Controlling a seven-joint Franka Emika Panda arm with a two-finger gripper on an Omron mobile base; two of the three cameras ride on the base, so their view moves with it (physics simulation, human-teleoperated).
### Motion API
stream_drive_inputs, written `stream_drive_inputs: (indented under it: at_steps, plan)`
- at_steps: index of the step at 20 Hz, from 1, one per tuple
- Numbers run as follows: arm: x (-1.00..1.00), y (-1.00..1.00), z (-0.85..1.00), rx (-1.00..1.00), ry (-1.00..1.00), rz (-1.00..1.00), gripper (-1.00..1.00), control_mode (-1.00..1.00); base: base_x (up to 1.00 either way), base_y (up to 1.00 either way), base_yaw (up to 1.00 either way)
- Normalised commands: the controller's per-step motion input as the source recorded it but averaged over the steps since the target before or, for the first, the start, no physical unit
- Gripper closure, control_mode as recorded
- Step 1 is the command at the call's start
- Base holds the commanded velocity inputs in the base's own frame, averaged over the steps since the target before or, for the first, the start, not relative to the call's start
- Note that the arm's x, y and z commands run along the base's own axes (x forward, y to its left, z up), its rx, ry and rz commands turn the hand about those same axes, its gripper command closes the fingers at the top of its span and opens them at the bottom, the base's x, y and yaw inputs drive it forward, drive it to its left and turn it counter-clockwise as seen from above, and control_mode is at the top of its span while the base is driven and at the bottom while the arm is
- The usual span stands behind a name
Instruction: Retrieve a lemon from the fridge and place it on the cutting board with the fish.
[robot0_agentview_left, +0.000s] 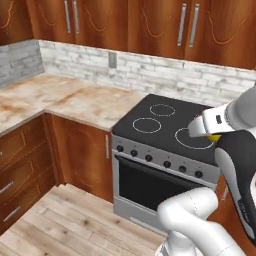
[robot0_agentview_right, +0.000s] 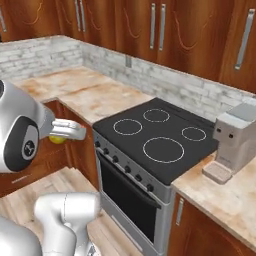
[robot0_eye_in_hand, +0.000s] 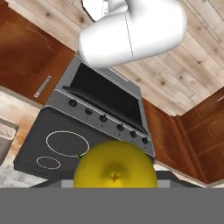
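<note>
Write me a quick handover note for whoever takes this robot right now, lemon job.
End effector: shut on the lemon, carried in the air beside the front of the stove.
Cutting board, fish and fridge: not in these views.
Nearby: a grey coffee machine stands on the counter next to the stove.
Done: lemon picked up.
Left: find the cutting board with the fish, set the lemon on it and release.

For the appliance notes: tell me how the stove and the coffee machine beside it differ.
The stove is black-topped, wide and floor-standing between cabinets; the coffee machine is pale grey, small and sits on the counter. The stove has a knob row; the coffee machine shows none. Both stand against the brick wall.
</note>
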Motion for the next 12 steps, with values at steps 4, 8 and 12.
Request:
stream_drive_inputs:
  at_steps: [4,8,12]
  plan:
    - [0.0,0.0,0.0,0.0,0.0,0.0,1.0,1.0,0.14,0.41,0.47]
    - [0.0,0.0,0.0,0.0,0.0,0.0,1.0,1.0,0.34,0.23,0.49]
    - [0.0,0.0,0.0,0.0,0.0,0.0,1.0,1.0,0.56,0.01,0.57]
